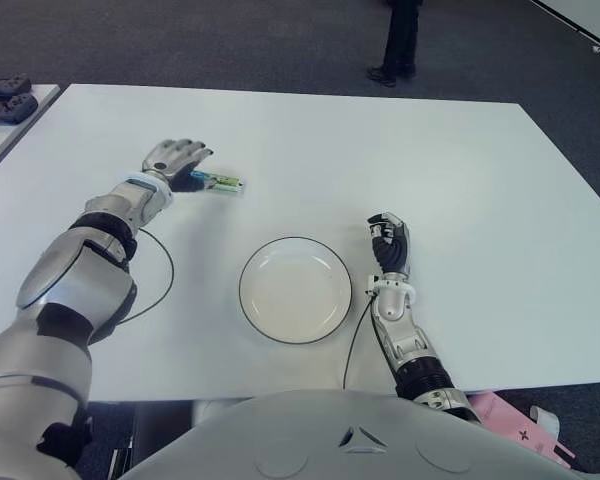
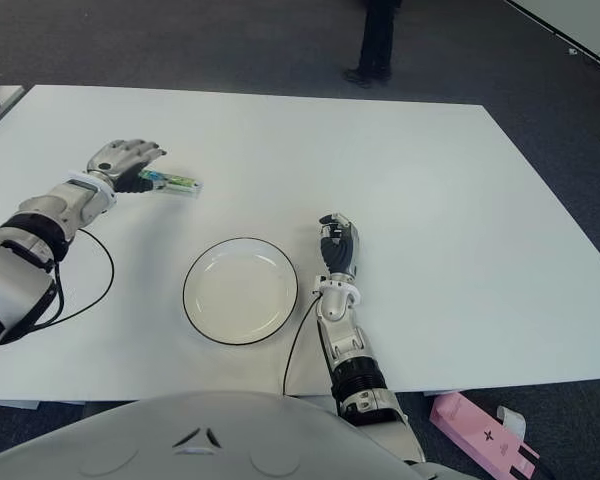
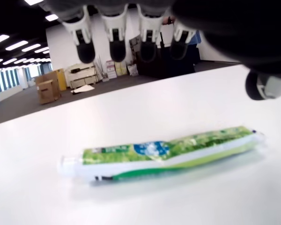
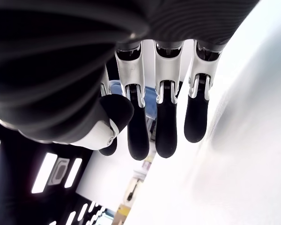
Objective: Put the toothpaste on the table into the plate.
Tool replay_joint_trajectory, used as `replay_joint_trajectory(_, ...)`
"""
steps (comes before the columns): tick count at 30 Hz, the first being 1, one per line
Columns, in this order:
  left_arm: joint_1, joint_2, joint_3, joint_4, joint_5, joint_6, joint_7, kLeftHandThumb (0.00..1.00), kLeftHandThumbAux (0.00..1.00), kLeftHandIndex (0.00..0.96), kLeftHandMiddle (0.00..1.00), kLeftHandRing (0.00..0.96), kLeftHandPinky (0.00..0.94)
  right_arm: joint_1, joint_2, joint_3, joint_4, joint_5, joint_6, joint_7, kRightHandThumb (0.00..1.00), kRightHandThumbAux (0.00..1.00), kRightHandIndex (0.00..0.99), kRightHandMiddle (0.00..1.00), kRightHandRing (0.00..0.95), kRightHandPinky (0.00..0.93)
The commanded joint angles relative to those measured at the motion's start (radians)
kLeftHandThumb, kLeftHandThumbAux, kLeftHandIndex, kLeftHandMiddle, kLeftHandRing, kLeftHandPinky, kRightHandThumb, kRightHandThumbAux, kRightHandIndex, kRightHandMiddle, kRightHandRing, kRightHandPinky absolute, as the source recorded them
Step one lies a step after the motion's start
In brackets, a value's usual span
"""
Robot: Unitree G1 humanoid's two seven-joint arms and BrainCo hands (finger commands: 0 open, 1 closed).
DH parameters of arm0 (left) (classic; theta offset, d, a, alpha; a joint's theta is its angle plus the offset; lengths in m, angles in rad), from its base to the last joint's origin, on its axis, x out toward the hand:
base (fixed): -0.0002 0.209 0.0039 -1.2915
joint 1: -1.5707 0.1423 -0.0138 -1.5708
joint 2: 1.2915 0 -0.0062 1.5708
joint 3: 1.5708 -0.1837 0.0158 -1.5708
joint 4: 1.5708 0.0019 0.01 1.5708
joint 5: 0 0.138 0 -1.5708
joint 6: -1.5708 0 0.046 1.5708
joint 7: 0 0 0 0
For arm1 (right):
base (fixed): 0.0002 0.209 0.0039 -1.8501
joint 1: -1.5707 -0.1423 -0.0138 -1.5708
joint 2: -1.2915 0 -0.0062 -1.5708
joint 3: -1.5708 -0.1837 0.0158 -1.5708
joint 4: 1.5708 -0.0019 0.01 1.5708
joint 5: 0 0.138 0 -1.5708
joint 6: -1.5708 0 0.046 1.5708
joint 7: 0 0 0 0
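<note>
**A:** ok so where's the left hand (image 1: 176, 158) at? Looks like it's way out on the far left part of the table (image 1: 460, 180).

**B:** yep, hovering with the fingers (image 3: 116, 41) spread out and relaxed, nothing in them. The toothpaste (image 1: 223, 182) is lying flat on the table right under the fingertips, sticking out toward the right of that hand. In the wrist view you can see a gap between the fingers and the tube, so no contact.

**A:** and the plate (image 1: 295, 289)?

**B:** white with a dark rim, nearer the robot and off to the right of the left hand, well apart from the tube.

**A:** right hand (image 1: 389, 243)?

**B:** just beside the plate on its right side, fingers (image 4: 165, 126) partly curled, holding nothing.
</note>
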Motion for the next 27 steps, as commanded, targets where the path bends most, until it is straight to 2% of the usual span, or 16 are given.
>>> replay_joint_trajectory(1,-0.004,-0.029,-0.038,0.020,0.029,-0.002,-0.040,0.425,0.222,0.000,0.000,0.000,0.000,0.031,0.002,-0.007,0.018,0.013,0.006,0.002,0.843,0.687,0.455,0.441,0.418,0.413)
replay_joint_trajectory(19,-0.005,-0.079,-0.156,0.047,0.097,0.013,-0.137,0.465,0.250,0.000,0.000,0.000,0.000,0.056,0.004,-0.007,-0.009,0.006,0.015,-0.007,0.841,0.688,0.440,0.451,0.435,0.423)
replay_joint_trajectory(27,-0.011,-0.099,-0.177,0.052,0.099,0.032,-0.169,0.450,0.256,0.000,0.000,0.000,0.000,0.065,0.000,-0.008,-0.017,0.003,0.014,-0.008,0.840,0.688,0.435,0.453,0.440,0.435)
